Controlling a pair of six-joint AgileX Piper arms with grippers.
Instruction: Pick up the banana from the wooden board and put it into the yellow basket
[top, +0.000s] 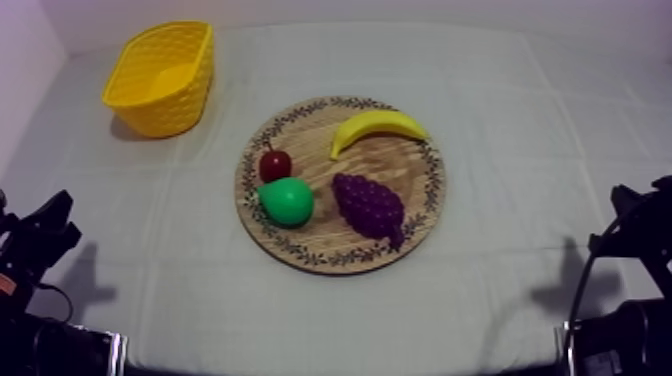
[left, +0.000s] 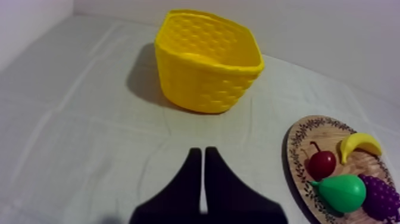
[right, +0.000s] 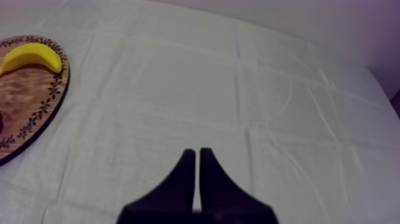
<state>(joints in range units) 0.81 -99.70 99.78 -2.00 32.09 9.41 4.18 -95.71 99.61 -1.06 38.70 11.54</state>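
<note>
Black-fingered left gripper (left: 203, 151) and right gripper (right: 194, 151) idle, jaws pressed together; curved yellow banana (top: 378, 126) lies on round patterned wooden board (top: 425, 200); off-centre pinch might drop it short of yellow woven basket (top: 165, 105)

Bright colours, one leafy pattern
Yellow banana (top: 378, 127), green pear (top: 287, 201), purple grapes (top: 368, 205), small red fruit (top: 275, 164); brown board (top: 398, 165) rimmed with a dark leaf pattern; yellow lattice-textured basket (top: 165, 105); grey-white cloth (top: 500, 120).
</note>
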